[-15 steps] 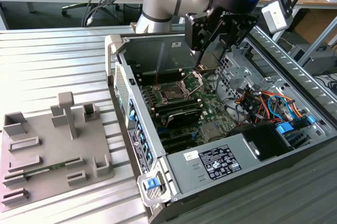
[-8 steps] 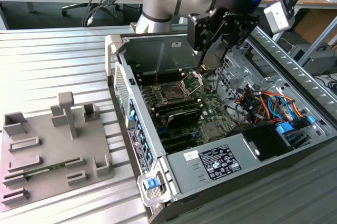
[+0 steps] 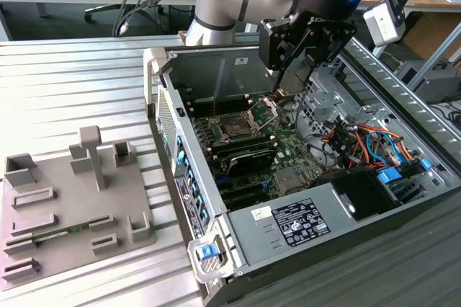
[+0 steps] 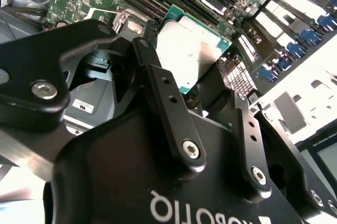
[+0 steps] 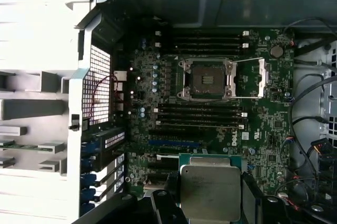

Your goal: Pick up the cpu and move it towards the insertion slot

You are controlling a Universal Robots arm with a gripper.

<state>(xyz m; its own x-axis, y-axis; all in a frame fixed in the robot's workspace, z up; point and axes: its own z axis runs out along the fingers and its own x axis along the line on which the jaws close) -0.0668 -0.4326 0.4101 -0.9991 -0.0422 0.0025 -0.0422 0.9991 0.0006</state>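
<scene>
So the gripper (image 3: 289, 82) is clamped on the cpu (image 5: 210, 190), pinching two opposite edges, and you can see the silvery top in both wrist views. It's up in the air inside the open computer case (image 3: 216, 69), over the green motherboard (image 5: 263, 124). The insertion slot (image 5: 205, 79) sits well apart from the cpu, with its metal frame flipped open.

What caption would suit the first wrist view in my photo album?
The gripper holds the cpu over the green motherboard, short of the insertion slot.
</scene>
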